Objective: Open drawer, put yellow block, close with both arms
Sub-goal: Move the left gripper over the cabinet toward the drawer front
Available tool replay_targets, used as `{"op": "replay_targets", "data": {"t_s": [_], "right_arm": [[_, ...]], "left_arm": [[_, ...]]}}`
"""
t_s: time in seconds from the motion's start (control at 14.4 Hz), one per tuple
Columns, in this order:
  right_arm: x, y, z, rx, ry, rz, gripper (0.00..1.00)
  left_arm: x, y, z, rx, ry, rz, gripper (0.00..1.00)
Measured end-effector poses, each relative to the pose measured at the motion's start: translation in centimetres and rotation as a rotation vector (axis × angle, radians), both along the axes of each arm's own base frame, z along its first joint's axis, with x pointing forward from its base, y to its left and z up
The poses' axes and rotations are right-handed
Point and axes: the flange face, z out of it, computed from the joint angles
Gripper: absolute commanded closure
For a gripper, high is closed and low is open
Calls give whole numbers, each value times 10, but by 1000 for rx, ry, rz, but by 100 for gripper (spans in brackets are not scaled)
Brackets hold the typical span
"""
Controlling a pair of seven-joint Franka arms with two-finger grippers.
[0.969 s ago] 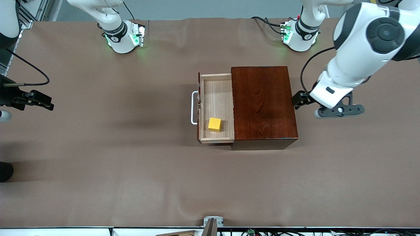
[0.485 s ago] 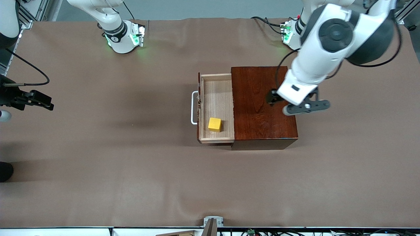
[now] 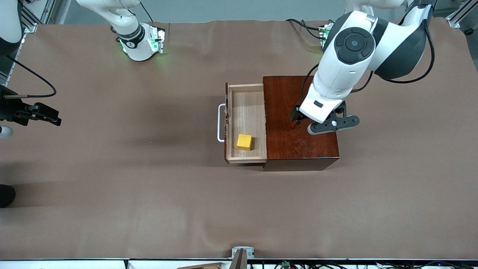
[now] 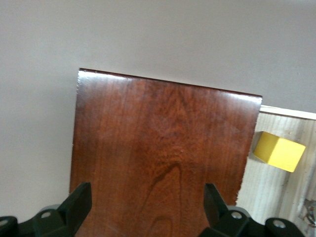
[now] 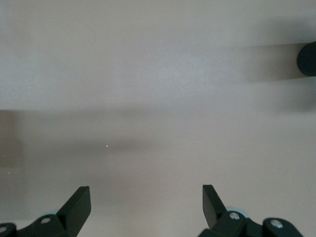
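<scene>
A brown cloth [image 3: 149,194] covers the whole table, with soft creases toward 6 o'clock. A grey wall strip [image 3: 231,9] runs along 12 o'clock. Aluminium framing [image 3: 28,18] stands at 11 o'clock. A white rail [image 3: 74,263] with cables [image 3: 298,264] edges 6 o'clock. Light is even, shadows soft.

Left hand [image 3: 297,116] has swung over the wooden box [image 3: 287,145] (fingers apart).

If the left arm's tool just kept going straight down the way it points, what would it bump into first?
Most likely the glossy top of the wooden box: the left tool, fingers open, points down at it, not at the drawer.
</scene>
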Motion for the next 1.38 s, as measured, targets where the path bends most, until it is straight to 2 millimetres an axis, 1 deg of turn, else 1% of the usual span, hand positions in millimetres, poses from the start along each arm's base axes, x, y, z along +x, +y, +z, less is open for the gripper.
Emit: {"op": "replay_targets", "data": {"t_s": [0.28, 0.42, 1.11, 1.38], "right_arm": [[0, 0, 0, 0, 0, 0, 0], [0, 0, 0, 0, 0, 0, 0], [0, 0, 0, 0, 0, 0, 0], [0, 0, 0, 0, 0, 0, 0]], "left_arm": [[-6, -35, -3, -14, -8, 48, 0], [-7, -46, -4, -19, -17, 54, 0], [-5, -46, -3, -20, -21, 60, 0], [-7, -52, -5, -25, -25, 87, 0]]}}
